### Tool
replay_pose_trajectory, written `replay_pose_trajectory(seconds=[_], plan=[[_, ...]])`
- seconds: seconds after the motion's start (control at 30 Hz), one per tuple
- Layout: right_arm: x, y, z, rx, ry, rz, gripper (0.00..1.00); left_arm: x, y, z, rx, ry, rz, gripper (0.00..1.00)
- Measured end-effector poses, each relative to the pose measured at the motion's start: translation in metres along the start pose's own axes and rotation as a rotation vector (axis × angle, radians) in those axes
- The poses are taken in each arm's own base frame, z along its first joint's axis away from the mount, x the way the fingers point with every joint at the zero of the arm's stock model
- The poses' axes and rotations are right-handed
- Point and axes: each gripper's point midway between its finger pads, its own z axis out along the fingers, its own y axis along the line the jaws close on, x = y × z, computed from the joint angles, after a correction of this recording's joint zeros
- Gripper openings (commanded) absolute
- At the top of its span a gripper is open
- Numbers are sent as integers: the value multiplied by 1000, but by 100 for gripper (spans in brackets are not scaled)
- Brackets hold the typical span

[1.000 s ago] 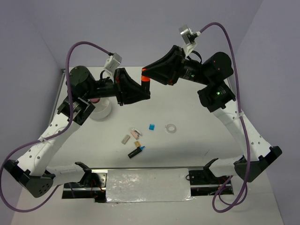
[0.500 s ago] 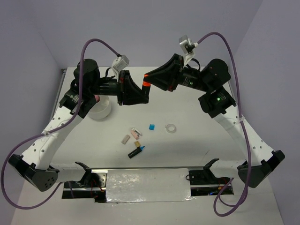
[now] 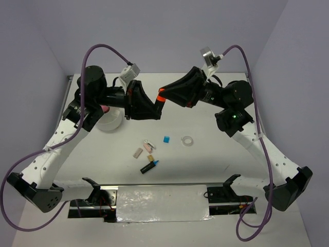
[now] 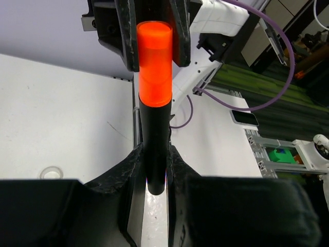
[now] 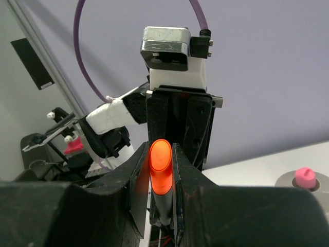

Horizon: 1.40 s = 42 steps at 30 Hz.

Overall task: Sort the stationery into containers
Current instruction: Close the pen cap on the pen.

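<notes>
A black marker with an orange cap (image 3: 161,95) is held in the air between both grippers above the far middle of the table. My left gripper (image 3: 157,107) is shut on its black barrel (image 4: 154,154). My right gripper (image 3: 164,93) is shut on the orange cap (image 5: 160,164). The white bowl (image 3: 114,123) stands at the left with a pink tube (image 3: 104,109) in it. It also shows in the right wrist view (image 5: 288,181). On the table lie a blue-capped marker (image 3: 149,166), a blue cube (image 3: 166,139), a clear ring (image 3: 188,140), and grey (image 3: 138,153) and tan blocks (image 3: 150,147).
A metal rail with a foil-covered plate (image 3: 162,203) runs along the near table edge between the arm bases. Purple cables arc above both arms. Walls close the table at the back and on both sides.
Both grippers, joined on the orange-capped marker, have come a little lower and nearer. The left arm's shoulder has swung. The things on the table have not moved.
</notes>
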Motion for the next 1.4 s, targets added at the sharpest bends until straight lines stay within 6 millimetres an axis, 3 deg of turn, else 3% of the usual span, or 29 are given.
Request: replay_pose_trajectory(seconds=[0.23, 0.4, 0.47, 0.5, 0.6, 0.87, 1.0, 1.13, 1.17, 1.27, 1.4], plan=[[7, 16, 16, -17, -22, -29, 0, 1, -20, -6, 62, 18, 32, 0], [-2, 20, 20, 69, 17, -75, 0, 1, -17, -9, 45, 4, 69, 0], [5, 16, 20, 102, 68, -88, 0, 9, -13, -12, 9, -9, 76, 0], [11, 14, 20, 113, 98, -88, 2, 14, -12, -14, -10, -13, 76, 0], [24, 7, 20, 125, 170, -88, 22, 26, -8, -17, -55, -15, 57, 0], [38, -2, 16, 150, 249, -95, 34, 40, 2, -20, -98, 18, 39, 0], [66, -4, 8, 139, 355, -22, 45, 31, 6, -23, -144, -6, 71, 0], [79, -6, 4, 132, 399, 9, 36, 26, 6, -29, -181, -19, 94, 0], [80, -5, 3, 127, 401, 13, 38, 26, 5, -29, -181, -19, 97, 0], [80, 0, 2, 103, 405, 33, 63, 26, 5, -30, -185, -20, 101, 0], [79, 3, 1, 82, 401, 41, 65, 26, 7, -30, -195, -19, 97, 0]])
